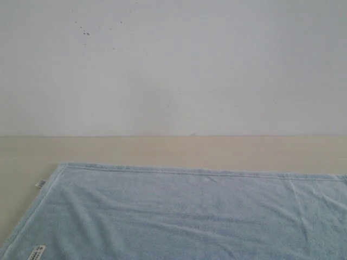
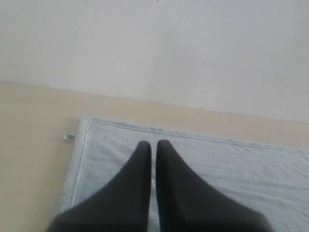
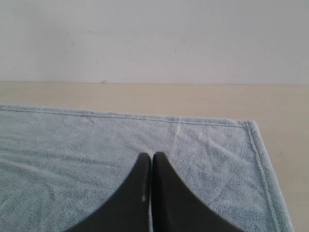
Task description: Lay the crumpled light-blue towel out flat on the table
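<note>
The pale blue towel (image 1: pixel 195 216) lies flat and spread out on the beige table (image 1: pixel 162 149), its far hemmed edge straight and a few soft creases across it. A small white side tag (image 1: pixel 40 183) and a white corner label (image 1: pixel 36 252) show at its left edge. My left gripper (image 2: pixel 153 144) is shut with nothing in it, over the towel (image 2: pixel 217 164) near the far left corner. Above the towel (image 3: pixel 72 154) near the far right corner, my right gripper (image 3: pixel 151 155) is shut and empty too. Neither gripper shows in the exterior view.
A white wall (image 1: pixel 173 65) rises behind the table. A strip of bare table (image 3: pixel 193 99) runs between the towel's far edge and the wall, and bare table (image 2: pixel 29 159) lies beside the towel's left edge.
</note>
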